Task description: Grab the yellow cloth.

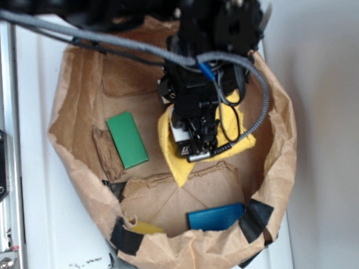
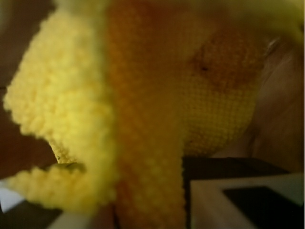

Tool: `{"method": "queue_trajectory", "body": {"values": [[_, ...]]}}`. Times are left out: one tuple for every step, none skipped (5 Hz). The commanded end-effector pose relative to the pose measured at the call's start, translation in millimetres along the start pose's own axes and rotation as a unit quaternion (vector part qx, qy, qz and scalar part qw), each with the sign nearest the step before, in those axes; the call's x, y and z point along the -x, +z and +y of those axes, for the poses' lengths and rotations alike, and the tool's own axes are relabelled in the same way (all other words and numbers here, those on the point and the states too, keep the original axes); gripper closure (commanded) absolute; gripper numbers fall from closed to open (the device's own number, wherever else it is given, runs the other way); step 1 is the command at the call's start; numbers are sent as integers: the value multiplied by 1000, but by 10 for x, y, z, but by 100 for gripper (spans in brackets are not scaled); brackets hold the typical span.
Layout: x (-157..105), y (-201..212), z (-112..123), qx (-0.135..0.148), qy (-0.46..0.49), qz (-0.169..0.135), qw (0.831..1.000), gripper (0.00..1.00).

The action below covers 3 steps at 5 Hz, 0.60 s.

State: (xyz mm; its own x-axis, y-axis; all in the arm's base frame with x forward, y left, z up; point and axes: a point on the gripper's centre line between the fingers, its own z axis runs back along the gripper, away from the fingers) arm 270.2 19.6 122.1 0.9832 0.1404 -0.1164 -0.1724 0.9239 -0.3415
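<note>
The yellow cloth lies crumpled on the floor of a brown paper bag with its walls rolled down, right of centre, and the arm stands directly over it with the pincer down on the fabric. The wrist view is filled with blurred terry cloth pressed close to the lens; whether the pincer grips it cannot be told. A green block lies left of the cloth, a blue block and a small yellow block near the bag's front wall.
</note>
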Motion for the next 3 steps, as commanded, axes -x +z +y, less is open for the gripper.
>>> {"method": "queue_trajectory", "body": {"values": [[164, 905, -85, 29, 3, -30, 999, 100], [194, 901, -60, 26, -2, -41, 999, 100], [224, 813, -31, -21, -19, -85, 996, 26]]}}
